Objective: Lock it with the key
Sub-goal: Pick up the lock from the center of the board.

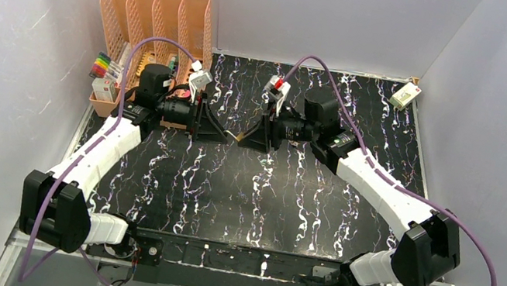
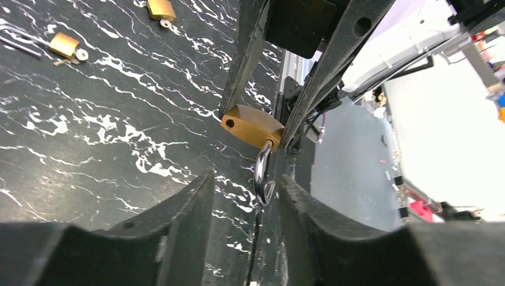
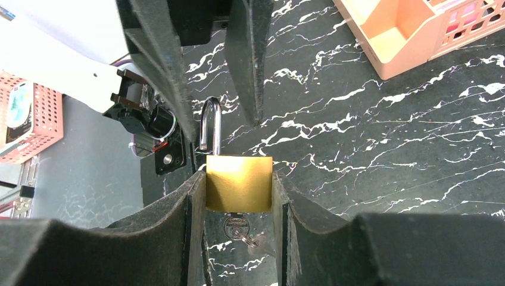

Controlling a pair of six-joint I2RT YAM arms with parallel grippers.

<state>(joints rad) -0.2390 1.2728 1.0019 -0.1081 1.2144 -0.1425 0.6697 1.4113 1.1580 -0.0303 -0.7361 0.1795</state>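
A brass padlock (image 3: 239, 183) is clamped by its body between the fingers of my right gripper (image 3: 239, 193), above the table. Its steel shackle (image 3: 209, 128) is swung open and points toward my left gripper. A key (image 3: 235, 227) with a ring sits in the keyhole on the underside. In the left wrist view the padlock (image 2: 253, 126) hangs between the right gripper's fingers (image 2: 245, 65), and its shackle (image 2: 264, 179) reaches into the gap of my left gripper (image 2: 247, 187), which is open and not closed on it. In the top view both grippers meet at mid-table (image 1: 235, 137).
Two more small brass padlocks (image 2: 62, 44) (image 2: 161, 9) lie on the black marbled table (image 1: 239, 203), with a metal rod (image 2: 18, 44) beside one. An orange rack (image 1: 157, 24) and markers (image 1: 101, 65) stand back left. A white box (image 1: 405, 96) lies back right.
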